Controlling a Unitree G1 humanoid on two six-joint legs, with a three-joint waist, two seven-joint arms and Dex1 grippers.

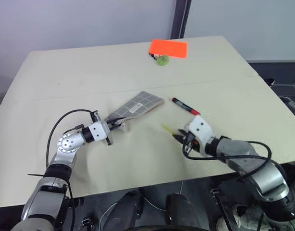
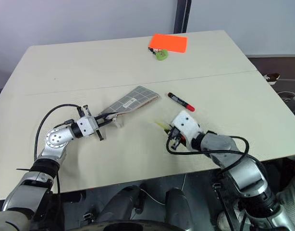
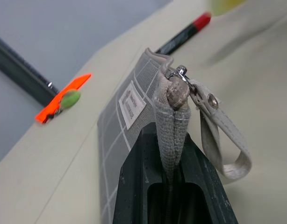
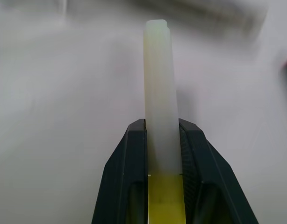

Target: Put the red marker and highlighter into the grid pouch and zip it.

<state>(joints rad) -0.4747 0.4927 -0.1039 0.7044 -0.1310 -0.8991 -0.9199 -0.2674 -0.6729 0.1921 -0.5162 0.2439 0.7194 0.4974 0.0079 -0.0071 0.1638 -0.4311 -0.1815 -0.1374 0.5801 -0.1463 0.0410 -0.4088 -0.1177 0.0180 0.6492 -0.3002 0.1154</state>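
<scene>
The grid pouch lies near the table's middle, its near end lifted, and my left gripper is shut on that end beside the zipper pull and strap. The red marker lies on the table to the right of the pouch. My right gripper is shut on the highlighter, whose pale translucent body sticks out past the fingers toward the pouch; in the head views the highlighter shows just off the table, in front of the marker.
A flat orange-red card and a small green round object sit at the far edge of the cream table. A seam runs across the tabletop behind the pouch.
</scene>
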